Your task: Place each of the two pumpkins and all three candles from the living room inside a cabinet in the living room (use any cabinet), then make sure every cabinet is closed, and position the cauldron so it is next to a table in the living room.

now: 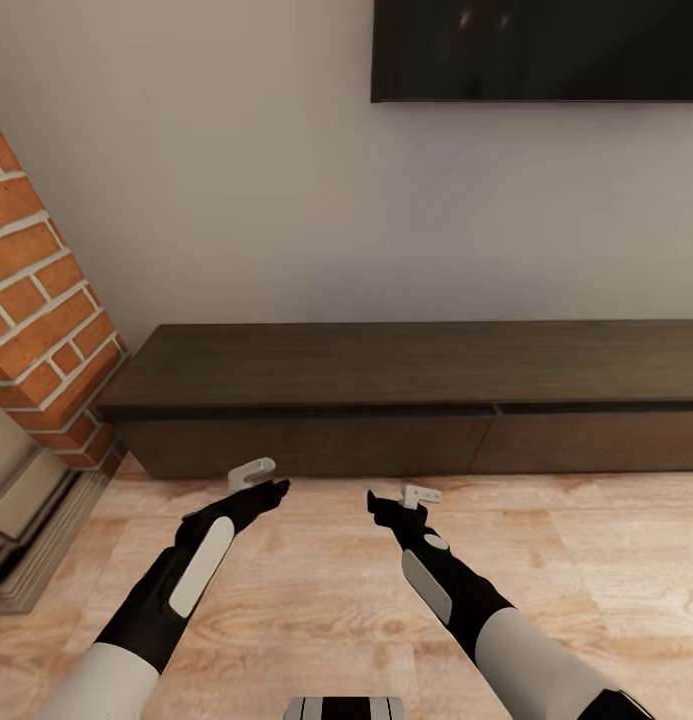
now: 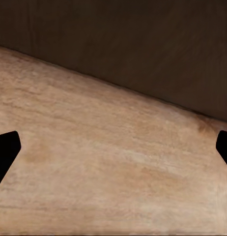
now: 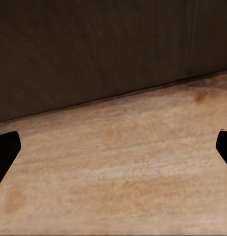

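The cabinet point(image 1: 406, 400), a long low dark-brown unit, stands against the wall straight ahead, and its plain drawer fronts look shut. My left gripper point(image 1: 271, 485) and right gripper point(image 1: 396, 497) hover side by side over the wooden floor just in front of it, both open and holding nothing. In the left wrist view the gripper point(image 2: 113, 152) faces the cabinet front point(image 2: 143, 44) where it meets the floor. The right wrist view has its gripper point(image 3: 113, 152) facing the cabinet front point(image 3: 94, 49) in the same way. The pumpkins, candles, cauldron and table are out of view.
A red brick fireplace point(image 1: 36, 300) with a grey hearth step point(image 1: 26, 520) juts out at the left. A black TV point(image 1: 536, 50) hangs on the wall above the cabinet. Pale wooden floor point(image 1: 336, 600) stretches between me and the cabinet.
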